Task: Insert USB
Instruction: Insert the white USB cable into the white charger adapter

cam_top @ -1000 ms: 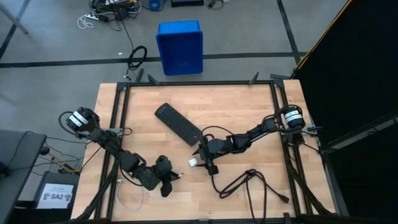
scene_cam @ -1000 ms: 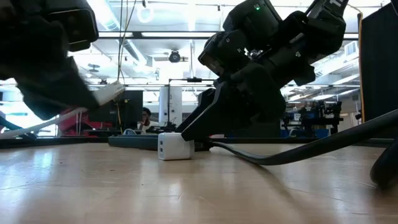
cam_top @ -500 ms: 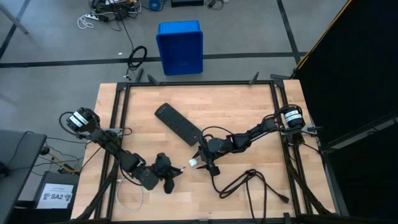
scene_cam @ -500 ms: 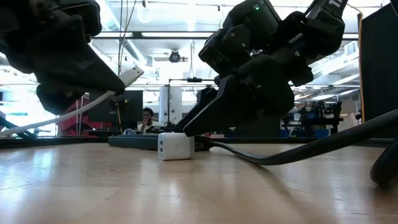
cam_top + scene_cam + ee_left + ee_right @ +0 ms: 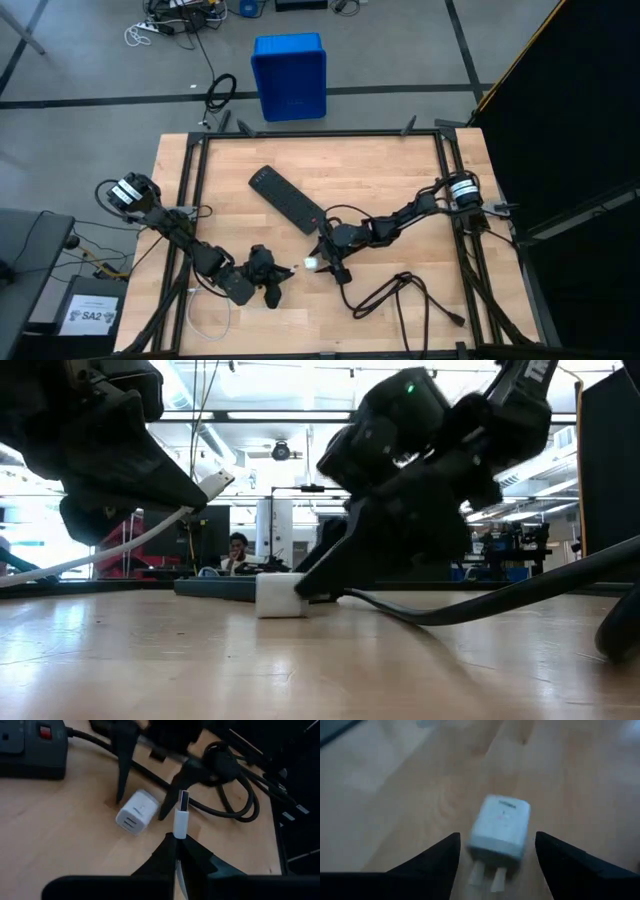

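Note:
The USB is a thin white cable ending in a white plug [image 5: 180,817] with a metal tip. My left gripper [image 5: 277,276] is shut on that plug, near the table's front left. The plug [image 5: 215,484] is held in the air, its tip toward the white cube charger block [image 5: 313,263], which lies on its side on the wood. My right gripper [image 5: 497,836] is open and slants down over the block [image 5: 500,826], one finger on each side. Whether a finger touches the block I cannot tell. My left gripper pinches the back end of the white plug housing [image 5: 178,833] between its two fingertips. The plug runs on in line with the fingers, and its metal tip [image 5: 183,800] sticks out free beyond them. It is clear of the table, and the cable [image 5: 100,552] trails back slack below the gripper.
A long black power strip [image 5: 287,198] lies slantwise behind the block. A thick black cord [image 5: 400,293] loops across the wood near the front right. A blue bin [image 5: 290,75] stands on the floor beyond the far edge. A person [image 5: 237,548] sits in the room behind.
My left gripper has turned at the wrist and moved a little up and closer to the block, so the plug has swung up and now points toward the block. My right gripper has sunk a little over the charger block and stays open.

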Controlling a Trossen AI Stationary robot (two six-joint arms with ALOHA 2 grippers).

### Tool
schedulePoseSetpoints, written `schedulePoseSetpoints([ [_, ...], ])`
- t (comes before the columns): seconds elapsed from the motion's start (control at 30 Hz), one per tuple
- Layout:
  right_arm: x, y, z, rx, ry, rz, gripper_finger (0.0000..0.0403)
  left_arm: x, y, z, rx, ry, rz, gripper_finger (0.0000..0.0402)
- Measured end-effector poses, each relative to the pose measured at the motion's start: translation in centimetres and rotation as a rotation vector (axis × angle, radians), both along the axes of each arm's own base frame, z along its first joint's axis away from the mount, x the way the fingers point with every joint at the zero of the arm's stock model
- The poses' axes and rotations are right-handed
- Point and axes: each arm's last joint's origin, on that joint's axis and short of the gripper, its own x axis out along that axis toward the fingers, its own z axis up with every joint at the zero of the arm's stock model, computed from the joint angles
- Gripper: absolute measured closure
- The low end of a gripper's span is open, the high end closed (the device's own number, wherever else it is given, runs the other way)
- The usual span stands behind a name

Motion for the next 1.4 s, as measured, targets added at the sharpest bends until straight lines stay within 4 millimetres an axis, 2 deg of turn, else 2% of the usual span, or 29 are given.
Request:
schedulePoseSetpoints([
  [0.13,1.5,0.3,-1.2,0.026,0.001,0.014,0.0165,0.0,0.0,0.0,0.002,0.004,-0.001,0.0401],
  [0.27,2.6,0.5,-1.4,0.040,-0.009,0.013,0.0168,-0.1,0.0,-0.1,-0.032,0.015,0.001,0.0401],
  [1.0,2.4,0.7,-0.9,0.092,0.042,-0.025,0.0192,-0.4,0.2,-0.7,-0.090,0.067,0.034,0.0401],
  [1.13,2.2,1.2,-1.1,0.038,0.050,-0.060,0.0220,-0.4,0.2,-0.7,-0.120,0.067,0.050,0.0401],
  [1.3,2.0,1.8,-1.2,0.002,0.044,-0.075,0.0285,-0.4,0.1,-0.8,-0.152,0.097,0.004,0.0401],
  [1.4,2.0,2.1,-1.2,-0.014,0.039,-0.066,0.0289,-0.5,-0.2,-0.9,-0.212,0.137,-0.050,0.0401],
])
